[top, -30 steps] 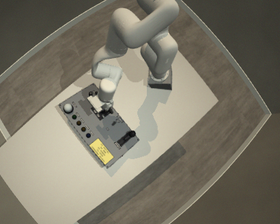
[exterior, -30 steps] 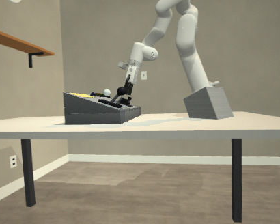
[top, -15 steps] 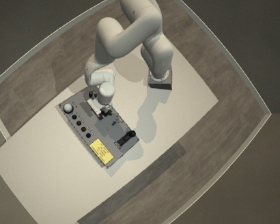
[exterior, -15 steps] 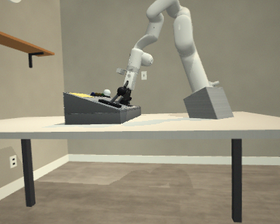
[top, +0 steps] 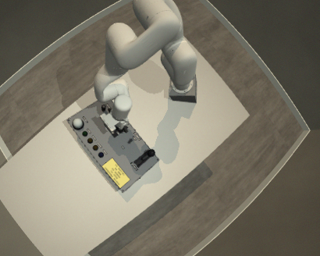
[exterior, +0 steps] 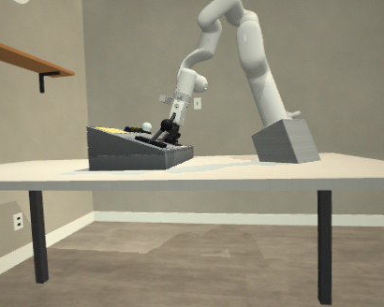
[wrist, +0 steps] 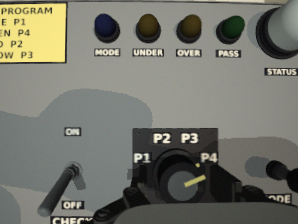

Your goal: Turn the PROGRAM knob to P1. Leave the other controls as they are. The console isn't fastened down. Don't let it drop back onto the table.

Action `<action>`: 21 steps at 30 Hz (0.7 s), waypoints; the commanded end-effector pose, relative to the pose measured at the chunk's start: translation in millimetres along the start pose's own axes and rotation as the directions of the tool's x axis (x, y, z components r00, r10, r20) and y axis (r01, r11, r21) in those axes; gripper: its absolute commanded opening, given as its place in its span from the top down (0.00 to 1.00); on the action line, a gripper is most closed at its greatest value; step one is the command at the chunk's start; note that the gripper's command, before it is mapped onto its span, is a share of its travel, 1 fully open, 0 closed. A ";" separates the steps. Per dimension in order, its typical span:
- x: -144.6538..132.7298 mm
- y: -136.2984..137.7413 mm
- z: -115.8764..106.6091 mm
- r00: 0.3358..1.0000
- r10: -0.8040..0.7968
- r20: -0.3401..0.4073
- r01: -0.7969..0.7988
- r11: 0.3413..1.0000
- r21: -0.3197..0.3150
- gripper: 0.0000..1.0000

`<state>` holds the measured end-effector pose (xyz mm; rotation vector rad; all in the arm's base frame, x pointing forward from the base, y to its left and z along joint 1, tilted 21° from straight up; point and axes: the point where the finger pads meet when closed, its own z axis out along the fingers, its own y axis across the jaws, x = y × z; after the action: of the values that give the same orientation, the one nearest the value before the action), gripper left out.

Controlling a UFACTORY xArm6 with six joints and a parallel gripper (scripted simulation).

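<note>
The grey console sits on the table. Its black PROGRAM knob lies low in the wrist view, with its yellow pointer aimed up and right at the P4 mark. P1 is marked to the knob's left, with P2 and P3 above. My gripper is open and empty. It hangs close over the knob with one dark finger on each side, not touching it. The arm hides the knob in the overhead view.
A CHECK toggle leans toward OFF, left of the knob. A small MODE knob sits to the right. Four lamps, a white STATUS dome and a yellow label line the top. A black lever stands at one end.
</note>
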<state>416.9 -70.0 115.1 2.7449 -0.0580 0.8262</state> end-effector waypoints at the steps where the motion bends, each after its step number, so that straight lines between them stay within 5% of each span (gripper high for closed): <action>1: 1.3 0.1 -0.4 1.000 0.000 -0.003 0.000 1.000 0.000 0.24; 21: 2.5 0.2 3.5 1.000 0.000 -0.003 0.000 1.000 0.000 0.24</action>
<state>419.3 -70.9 113.1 2.7447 -0.0580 0.8265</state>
